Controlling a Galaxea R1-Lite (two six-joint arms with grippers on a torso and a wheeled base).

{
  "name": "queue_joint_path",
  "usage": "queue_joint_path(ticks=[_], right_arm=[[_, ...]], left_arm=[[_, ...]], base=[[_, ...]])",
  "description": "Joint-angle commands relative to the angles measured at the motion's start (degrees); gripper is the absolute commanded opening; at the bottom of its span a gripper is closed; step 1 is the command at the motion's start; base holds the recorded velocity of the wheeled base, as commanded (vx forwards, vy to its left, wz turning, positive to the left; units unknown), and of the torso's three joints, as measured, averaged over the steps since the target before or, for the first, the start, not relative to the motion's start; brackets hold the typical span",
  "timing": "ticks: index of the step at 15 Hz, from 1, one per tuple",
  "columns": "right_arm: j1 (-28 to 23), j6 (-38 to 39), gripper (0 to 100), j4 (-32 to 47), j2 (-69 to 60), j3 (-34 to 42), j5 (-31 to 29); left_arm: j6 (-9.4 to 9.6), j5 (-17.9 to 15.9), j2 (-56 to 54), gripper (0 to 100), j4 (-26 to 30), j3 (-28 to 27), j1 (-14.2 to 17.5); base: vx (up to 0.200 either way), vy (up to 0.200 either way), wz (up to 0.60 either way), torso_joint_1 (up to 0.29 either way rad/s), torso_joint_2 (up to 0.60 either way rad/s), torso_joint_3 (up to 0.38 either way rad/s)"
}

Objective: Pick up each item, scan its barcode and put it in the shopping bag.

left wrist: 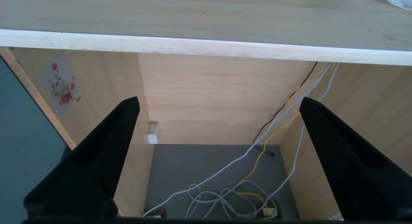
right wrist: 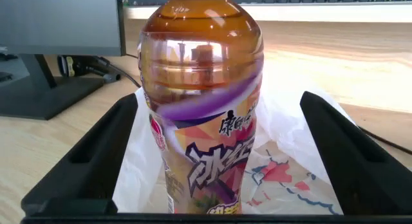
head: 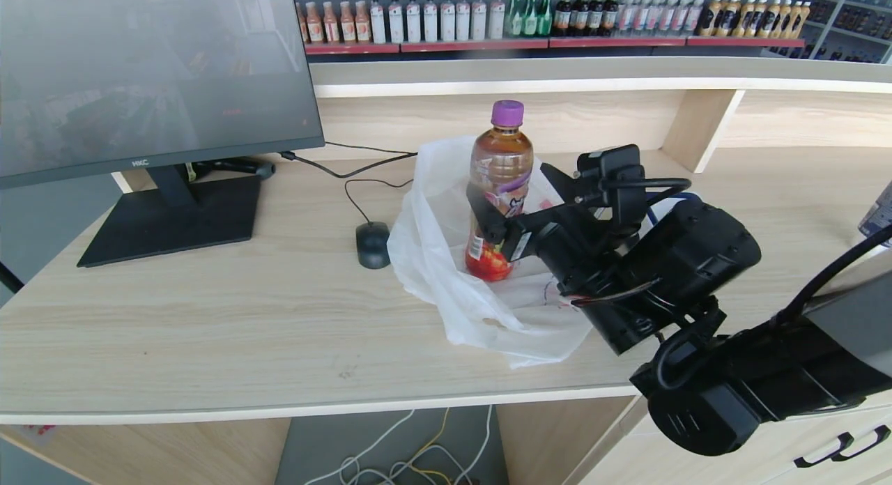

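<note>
mouse [head: 373, 244] beside bag [head: 433, 276], monitor [head: 139, 74] farther left

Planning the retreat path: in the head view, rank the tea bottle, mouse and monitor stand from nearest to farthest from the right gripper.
1. The bottle, between the fingers of the right gripper, standing in the shopping bag.
2. The mouse, on the counter just left of the bag.
3. The monitor stand, far left.

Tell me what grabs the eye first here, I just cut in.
The clear plastic tea bottle with a purple cap stands upright in the open white plastic shopping bag on the pale wooden counter, with the right gripper open around its lower half. Left of it sits a big dark monitor, and the left gripper hangs open below the counter edge.
</note>
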Motion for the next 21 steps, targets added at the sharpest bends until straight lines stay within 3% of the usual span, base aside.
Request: queue_joint_path(ticks=[1, 10, 21], right_arm=[[0.3, -0.1, 100, -0.2, -4.0, 2.2, 0.0], [0.3, -0.1, 100, -0.3, -15.6, 11.3, 0.4], [0.2, -0.1, 100, -1.1, -19.3, 13.2, 0.4]], left_arm=[[-0.01, 0.0, 0.0, 100, 0.0, 0.0, 0.0], [-0.01, 0.0, 0.1, 100, 0.0, 0.0, 0.0], [0.17, 0.0, 0.0, 100, 0.0, 0.0, 0.0]], base=[[0.000, 0.000, 0.00, 0.000, 0.00, 0.000], [0.000, 0.000, 0.00, 0.000, 0.00, 0.000], [0.000, 0.000, 0.00, 0.000, 0.00, 0.000]])
